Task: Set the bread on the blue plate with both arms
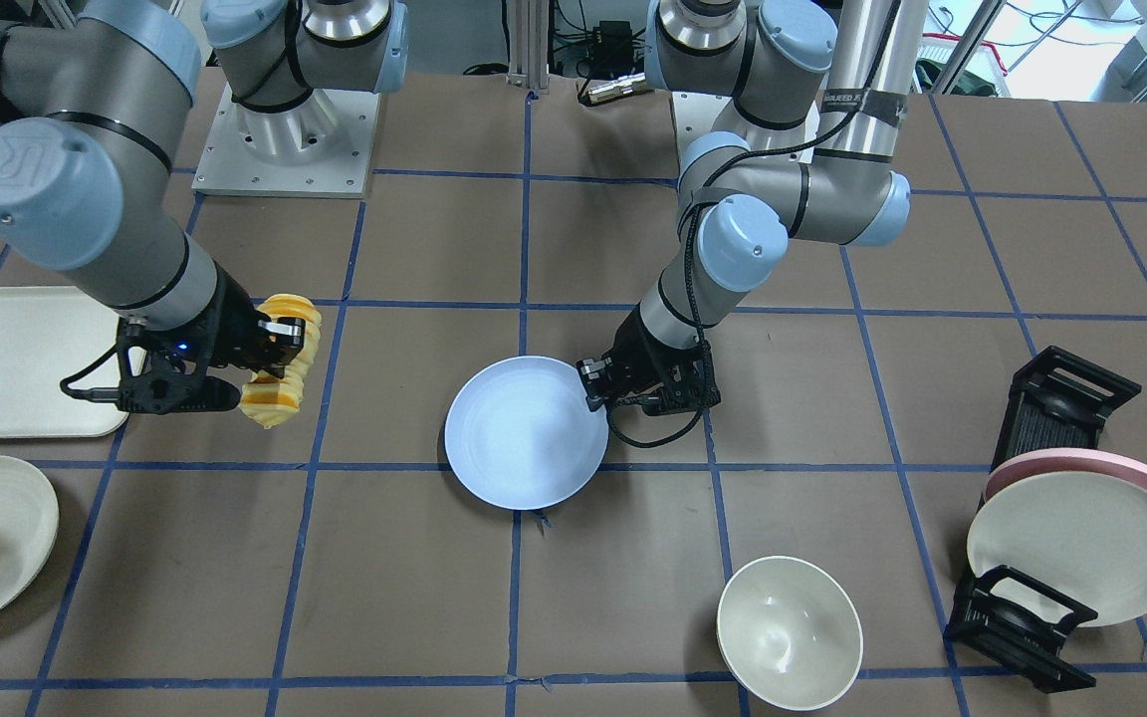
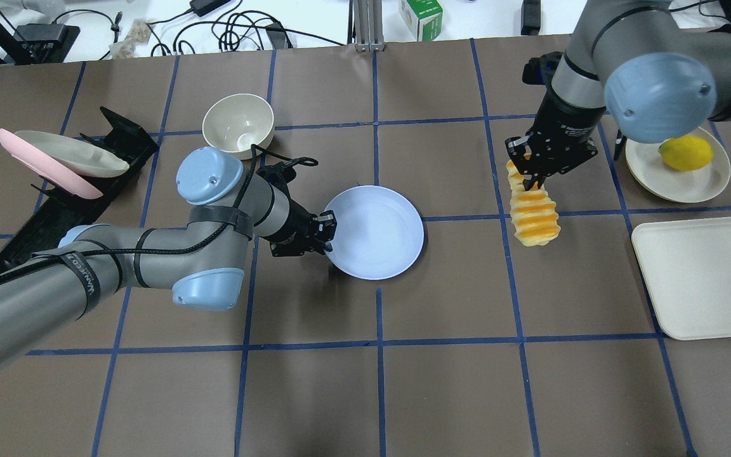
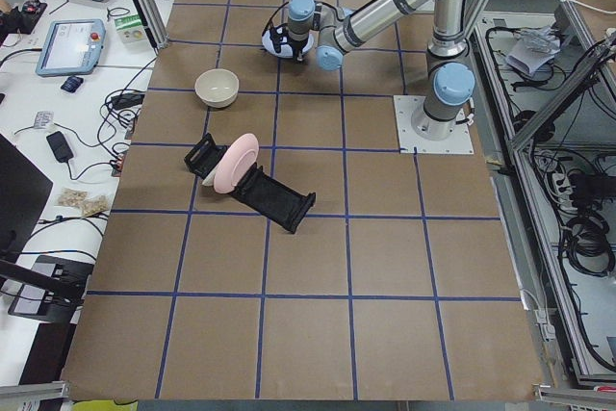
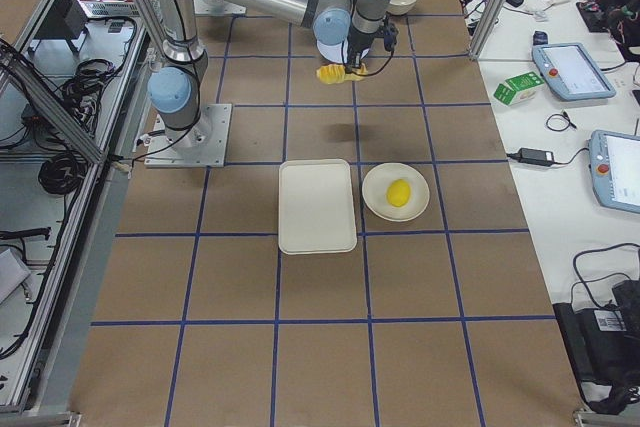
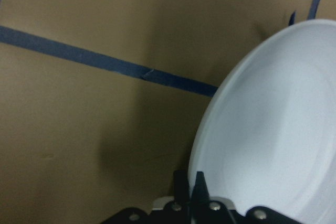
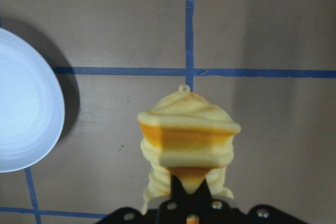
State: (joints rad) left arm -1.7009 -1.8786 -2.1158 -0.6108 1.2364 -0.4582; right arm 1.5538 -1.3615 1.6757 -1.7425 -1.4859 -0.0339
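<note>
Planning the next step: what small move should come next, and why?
Probably the right gripper should carry the bread sideways over the blue plate: it holds the bread lifted, apart from the plate, whose rim the left gripper pinches.

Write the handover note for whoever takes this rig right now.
Right gripper: shut on one end of the bread, which hangs above the table, apart from the plate.
Left gripper: shut on the rim of the blue plate; the plate is empty.
Done: both things grasped.
Left: bring the bread over the plate, set it down, release.
</note>
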